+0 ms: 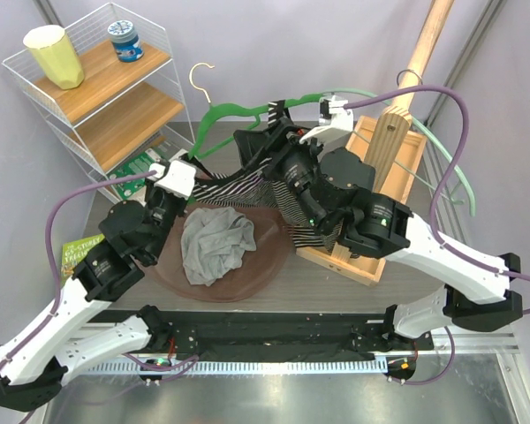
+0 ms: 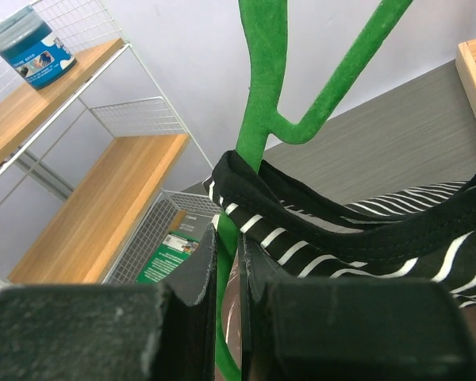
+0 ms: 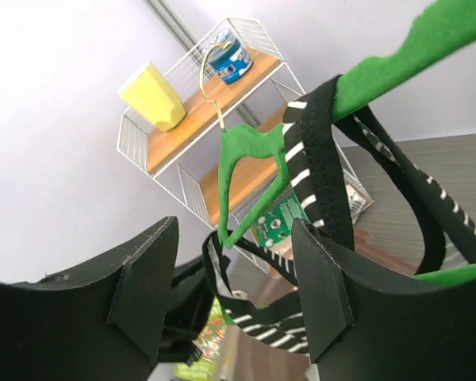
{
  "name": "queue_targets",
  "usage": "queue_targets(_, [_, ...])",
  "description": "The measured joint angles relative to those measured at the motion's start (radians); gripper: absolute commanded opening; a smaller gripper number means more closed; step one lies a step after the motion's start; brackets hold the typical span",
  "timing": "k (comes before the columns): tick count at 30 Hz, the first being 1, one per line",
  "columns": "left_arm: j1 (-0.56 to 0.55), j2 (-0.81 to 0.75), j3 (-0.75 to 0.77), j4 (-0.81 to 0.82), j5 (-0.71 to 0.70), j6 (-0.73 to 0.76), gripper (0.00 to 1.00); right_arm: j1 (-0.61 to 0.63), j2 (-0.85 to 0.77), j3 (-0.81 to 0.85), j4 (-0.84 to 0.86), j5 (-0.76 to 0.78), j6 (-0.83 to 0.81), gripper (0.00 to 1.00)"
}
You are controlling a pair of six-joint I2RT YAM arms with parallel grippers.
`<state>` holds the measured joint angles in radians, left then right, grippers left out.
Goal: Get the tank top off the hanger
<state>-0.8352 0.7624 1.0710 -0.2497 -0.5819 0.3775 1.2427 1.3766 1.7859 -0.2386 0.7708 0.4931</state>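
The green hanger [image 1: 238,111] is held up over the table, its metal hook [image 1: 200,74] pointing to the back. A black tank top with white stripes [image 1: 247,184] hangs from it, its straps over both hanger arms. My left gripper [image 1: 191,168] is shut on the hanger's left end; in the left wrist view [image 2: 228,238] the green bar [image 2: 225,274] sits between the closed fingers, with a strap [image 2: 301,214] just beside them. My right gripper [image 1: 263,132] is open and empty by the hanger's right arm; in the right wrist view [image 3: 236,230] the hanger [image 3: 250,163] and a strap [image 3: 317,159] show beyond its spread fingers.
A wire shelf [image 1: 97,97] at the back left holds a yellow cup [image 1: 55,55] and a blue tub [image 1: 124,41]. A brown round tray [image 1: 261,265] holds a grey cloth [image 1: 214,247]. A wooden stand [image 1: 384,168] and a pale green hanger [image 1: 450,168] are on the right.
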Motion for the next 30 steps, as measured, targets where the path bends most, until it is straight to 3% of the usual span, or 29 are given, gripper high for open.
queue_targets(10, [0.0,-0.03,-0.003,-0.007,0.012,-0.008,0.0,0.0,0.064,-0.068,0.117,0.059,0.13,0.62])
queue_targets(25, [0.0,-0.082,-0.014,-0.032,0.045,-0.036,0.0,-0.024,0.128,-0.18,0.429,0.043,0.167,0.51])
queue_targets(30, [0.0,-0.091,-0.017,-0.041,0.048,-0.042,0.0,-0.042,0.159,-0.187,0.49,0.042,0.168,0.42])
